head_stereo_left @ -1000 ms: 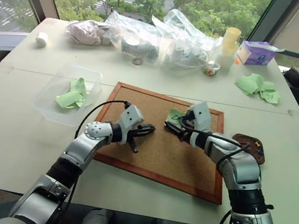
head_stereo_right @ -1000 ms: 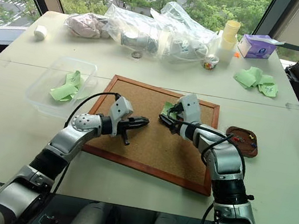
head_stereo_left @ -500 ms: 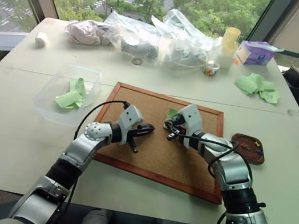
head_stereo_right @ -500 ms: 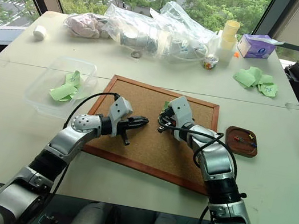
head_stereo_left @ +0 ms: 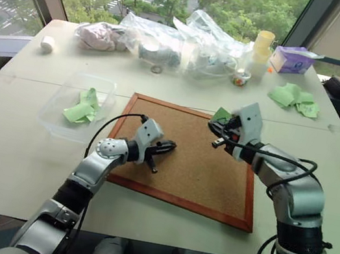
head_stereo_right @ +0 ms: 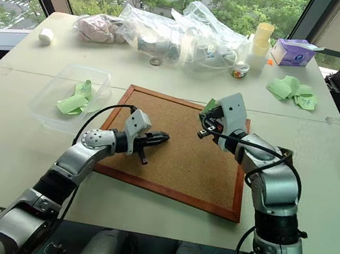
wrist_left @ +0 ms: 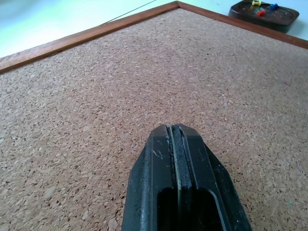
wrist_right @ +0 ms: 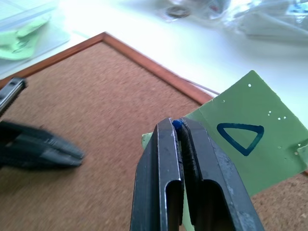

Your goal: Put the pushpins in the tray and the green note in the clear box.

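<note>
We see the right gripper (head_stereo_left: 219, 136) raised above the upper right corner of the large wood-framed cork board (head_stereo_left: 169, 166), right of centre in the left eye view. Its two black fingers are pressed together on a small blue-headed pin (wrist_right: 176, 123), and the small square light-green sticky note with a hand-drawn triangle (wrist_right: 245, 139) hangs from that pin. In the right wrist view the green note spreads out just beyond and beside the fingertips, triangle facing the camera, with the cork surface well below it.

The left gripper (head_stereo_left: 170, 147) sits at centre frame, low over the left half of the cork board. Its fingers are pressed together with nothing between them; the left wrist view shows the two pads meeting along a thin seam over bare cork.

The shallow transparent plastic rectangular box with rounded corners (head_stereo_left: 63, 98) lies on the pale table (head_stereo_left: 7, 151) at the left of the frame, beside the board's left edge and well apart from the right gripper. It holds several crumpled green papers (head_stereo_left: 81, 108).

The small shallow dark reddish-brown tray (wrist_left: 262, 12) appears at the top right of the left wrist view, just past the board's frame. Small pushpins (wrist_left: 260, 11) with red, yellow and blue heads lie inside it.

Clear plastic bags (head_stereo_left: 172, 38) lie across the top centre of the frame; loose green papers (head_stereo_left: 294, 97) lie at the upper right.
</note>
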Tool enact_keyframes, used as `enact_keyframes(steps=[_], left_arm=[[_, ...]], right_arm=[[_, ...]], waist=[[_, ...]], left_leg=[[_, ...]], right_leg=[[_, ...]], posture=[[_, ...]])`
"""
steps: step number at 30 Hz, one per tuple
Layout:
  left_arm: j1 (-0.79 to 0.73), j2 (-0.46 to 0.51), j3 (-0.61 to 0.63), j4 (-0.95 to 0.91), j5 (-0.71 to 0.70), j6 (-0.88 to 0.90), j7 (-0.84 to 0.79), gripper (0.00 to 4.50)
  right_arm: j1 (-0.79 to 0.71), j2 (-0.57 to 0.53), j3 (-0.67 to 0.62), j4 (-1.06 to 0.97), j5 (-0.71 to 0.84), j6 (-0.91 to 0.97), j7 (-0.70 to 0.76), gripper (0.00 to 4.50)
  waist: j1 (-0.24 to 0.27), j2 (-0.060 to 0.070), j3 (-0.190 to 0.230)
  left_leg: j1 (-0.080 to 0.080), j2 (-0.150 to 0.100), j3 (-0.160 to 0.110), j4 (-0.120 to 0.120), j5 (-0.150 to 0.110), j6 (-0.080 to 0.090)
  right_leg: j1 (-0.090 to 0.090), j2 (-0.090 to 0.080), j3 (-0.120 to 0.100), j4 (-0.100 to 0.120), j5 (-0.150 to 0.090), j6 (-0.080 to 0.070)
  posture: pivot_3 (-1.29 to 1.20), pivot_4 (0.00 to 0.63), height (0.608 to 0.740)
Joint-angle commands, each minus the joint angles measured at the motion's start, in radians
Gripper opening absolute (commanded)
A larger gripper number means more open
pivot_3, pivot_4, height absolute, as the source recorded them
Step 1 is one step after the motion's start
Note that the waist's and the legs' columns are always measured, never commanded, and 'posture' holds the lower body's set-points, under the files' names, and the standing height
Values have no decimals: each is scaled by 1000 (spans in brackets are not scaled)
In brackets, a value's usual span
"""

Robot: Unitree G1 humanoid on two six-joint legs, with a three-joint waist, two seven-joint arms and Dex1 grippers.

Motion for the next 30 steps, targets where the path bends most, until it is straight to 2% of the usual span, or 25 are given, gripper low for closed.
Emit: enact_keyframes(steps=[1,2,5,7,9,11,12,13,16,22,27,30], left_arm=[[-33,13,80,49,-68,130,-12,0],[-46,15,91,44,-88,153,-24,0],[-139,17,148,37,-196,268,-89,958],[-177,17,163,35,-241,325,-124,1872],[-202,7,176,30,-277,376,-141,2808],[-226,-17,198,34,-305,411,-128,3863],[-235,-28,210,36,-320,430,-119,4257],[-245,-42,224,36,-337,455,-108,4449],[-256,-69,239,28,-366,513,-88,4449],[-270,-132,240,11,-417,616,-54,4449],[-274,-147,217,3,-422,654,-58,4449],[-270,-148,203,2,-415,653,-66,3674]], right_arm=[[11,-40,-5,-101,38,23,31,82],[14,-47,-2,-111,43,27,34,82],[29,-86,26,-153,50,29,61,0],[31,-96,36,-164,52,29,64,0],[32,-107,51,-174,47,20,70,0],[34,-127,73,-183,32,7,78,0],[34,-136,84,-186,25,0,80,0],[35,-141,91,-190,23,-5,82,0],[35,-152,110,-202,14,-19,87,0],[23,-193,170,-240,-17,-66,117,0],[18,-204,193,-247,-30,-79,128,0],[19,-204,194,-251,-32,-78,128,0]], waist=[[-1,-1,1],[-2,-2,2],[-1,-6,5],[0,-11,7],[3,-11,7],[7,-12,8],[8,-14,9],[8,-15,10],[6,-22,14],[6,-22,15],[5,-23,15],[6,-23,15]], left_leg=[[0,0,0,0,0,0],[0,0,0,0,0,0],[-5,0,0,0,0,0],[-13,0,0,1,1,-1],[-15,-1,0,1,5,-8],[-16,-2,1,1,5,-7],[-16,-3,1,1,5,-7],[-17,-3,1,1,4,-6],[-18,-5,1,1,4,-6],[-18,-4,1,1,6,-9],[-17,-4,1,1,7,-10],[-17,-4,1,1,7,-11]], right_leg=[[0,0,0,0,0,0],[-1,0,0,0,0,0],[-5,1,0,0,1,2],[-13,2,0,2,1,2],[-15,2,0,1,1,2],[-15,2,0,0,1,3],[-15,2,0,-1,1,3],[-15,2,0,-2,1,3],[-15,2,-1,-4,1,4],[-15,2,-1,-2,1,4],[-15,3,-2,-2,1,4],[-15,3,-2,-1,1,4]], posture=[[0,150,740],[0,150,740],[0,150,740],[0,150,740],[0,150,740],[0,150,740],[0,150,740],[0,150,740],[0,150,740],[0,150,740],[0,150,740],[0,150,740]])
